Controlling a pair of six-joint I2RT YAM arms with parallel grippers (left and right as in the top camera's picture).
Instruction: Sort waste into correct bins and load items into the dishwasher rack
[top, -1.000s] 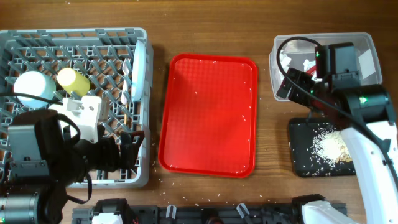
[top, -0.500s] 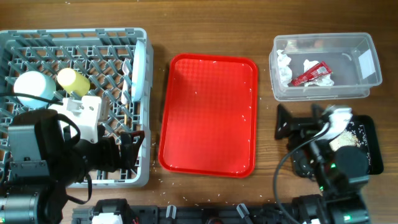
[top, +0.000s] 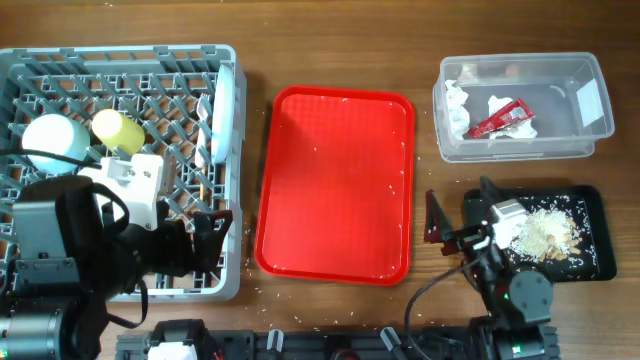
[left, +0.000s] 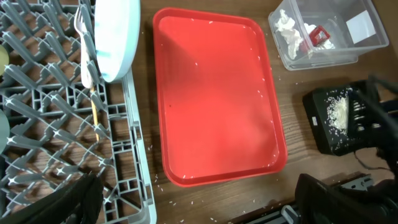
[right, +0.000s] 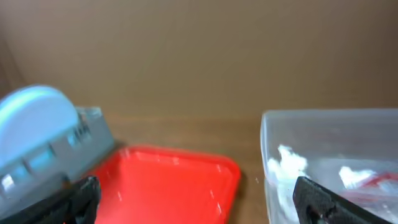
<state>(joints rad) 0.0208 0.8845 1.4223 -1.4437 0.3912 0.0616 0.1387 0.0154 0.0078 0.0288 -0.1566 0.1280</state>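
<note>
Both my pincers are empty and spread wide. My right pincer (right: 196, 186) hangs low just off the right edge of the red tray (top: 335, 180), near its lower corner, and looks across it. My left pincer (left: 199, 186) sits over the lower corner of the dishwasher rack (top: 120, 60), which lies left of the tray.

By my reckoning the sorting is all but done. Right of the tray's upper end, the clear tub (top: 520, 152) holds the red sachet (top: 503, 117) and the tissue (top: 457, 108). Right of its lower end, the black tray (top: 590, 262) holds the heap of rice (top: 540, 232). In the rack the plate (top: 225, 110) stands on edge along the side nearest the tray. The fork (left: 84, 56) and chopstick (left: 95, 115) are just beyond it, and the yellow cup (top: 118, 128) and one bowl (top: 52, 137) are farther left. I cannot make out a second bowl, because my left arm covers that part of the rack.

What remains, as I judge it, is only stray grains on the red tray and on the counter (top: 340, 30) around it. Those look too small to pinch well, so the next move calls for checking for anything bigger, then drawing both arms clear.
</note>
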